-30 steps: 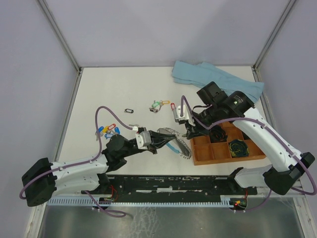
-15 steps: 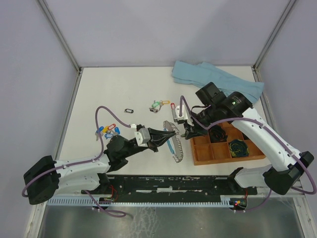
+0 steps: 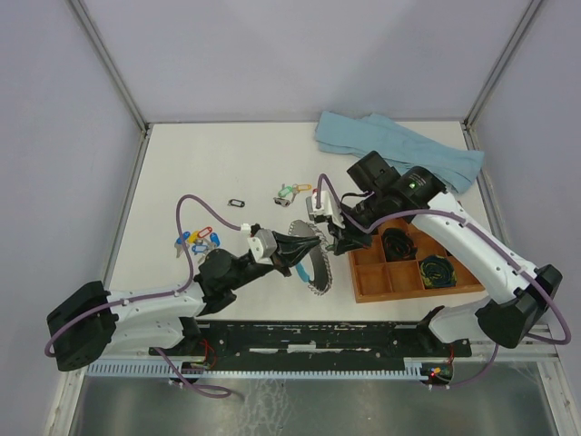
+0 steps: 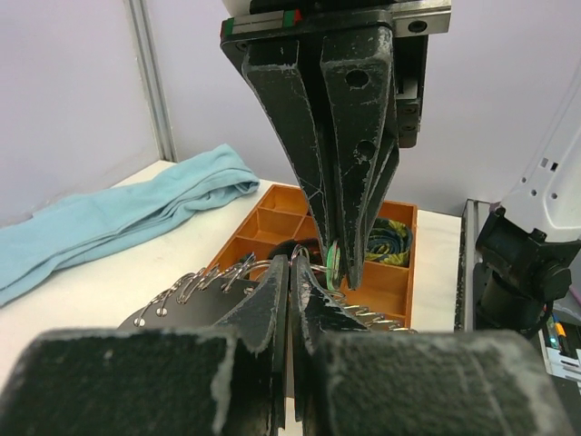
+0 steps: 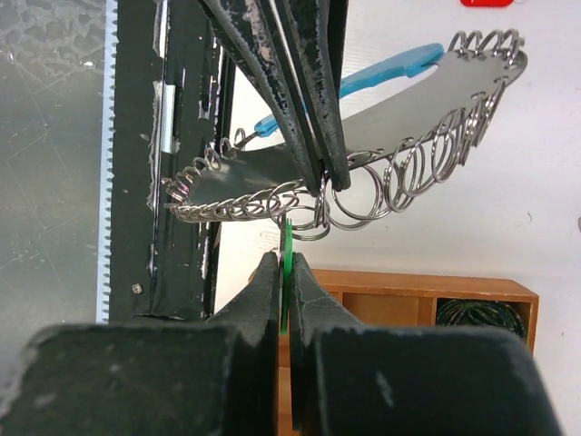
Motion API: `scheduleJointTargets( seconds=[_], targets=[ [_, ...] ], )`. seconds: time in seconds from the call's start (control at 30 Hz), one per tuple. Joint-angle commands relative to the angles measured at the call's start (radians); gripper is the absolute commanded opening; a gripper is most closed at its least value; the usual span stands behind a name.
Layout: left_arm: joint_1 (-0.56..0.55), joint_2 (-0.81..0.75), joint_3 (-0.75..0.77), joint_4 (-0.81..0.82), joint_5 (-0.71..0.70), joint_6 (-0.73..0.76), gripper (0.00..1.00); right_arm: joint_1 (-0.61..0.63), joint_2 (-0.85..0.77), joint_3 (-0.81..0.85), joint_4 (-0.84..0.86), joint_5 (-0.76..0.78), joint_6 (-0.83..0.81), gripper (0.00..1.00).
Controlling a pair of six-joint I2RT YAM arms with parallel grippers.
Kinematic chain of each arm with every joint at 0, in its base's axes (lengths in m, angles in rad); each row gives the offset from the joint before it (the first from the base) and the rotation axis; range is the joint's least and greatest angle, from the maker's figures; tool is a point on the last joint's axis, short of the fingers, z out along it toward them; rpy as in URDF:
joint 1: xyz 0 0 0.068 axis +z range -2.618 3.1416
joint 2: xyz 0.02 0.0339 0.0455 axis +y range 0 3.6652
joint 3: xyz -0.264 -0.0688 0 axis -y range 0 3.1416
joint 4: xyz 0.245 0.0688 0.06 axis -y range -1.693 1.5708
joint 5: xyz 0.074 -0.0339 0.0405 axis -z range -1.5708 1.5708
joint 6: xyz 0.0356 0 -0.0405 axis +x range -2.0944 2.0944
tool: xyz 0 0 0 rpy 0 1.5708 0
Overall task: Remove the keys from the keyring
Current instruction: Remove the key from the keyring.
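My left gripper (image 3: 307,243) is shut on the wire edge of the keyring (image 3: 315,265), a grey plate fringed with small rings and carrying a light-blue arc (image 5: 390,69), held tilted above the table. In the left wrist view its fingertips (image 4: 283,283) pinch the ring wire. My right gripper (image 3: 334,240) meets it from the right and is shut on a green key tag (image 5: 287,247) that hangs from the rings (image 5: 363,195). Loose keys with coloured tags lie at the left (image 3: 194,241) and behind (image 3: 295,193).
An orange compartment tray (image 3: 370,289) with black coiled cable bundles (image 3: 438,271) sits right of the grippers. A light-blue cloth (image 3: 399,145) lies at the back right. A small black tag frame (image 3: 236,203) rests mid-table. Metal corner posts stand at the back.
The left gripper has shifted the keyring a little and turned it slightly. The right arm has shifted left with the green tag in its grip.
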Motion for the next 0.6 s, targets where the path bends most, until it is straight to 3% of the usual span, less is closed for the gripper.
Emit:
scheduleJointTargets(
  seconds=[0.0, 0.57],
  targets=[
    [0.003, -0.011, 0.009, 0.165, -0.072, -0.033, 0.03, 0.012, 0.014, -0.004, 0.018, 0.018, 0.053, 0.01],
    [0.004, -0.002, -0.016, 0.214, -0.064, -0.031, 0.03, 0.010, 0.086, 0.023, -0.045, -0.150, 0.042, 0.01]
  ],
)
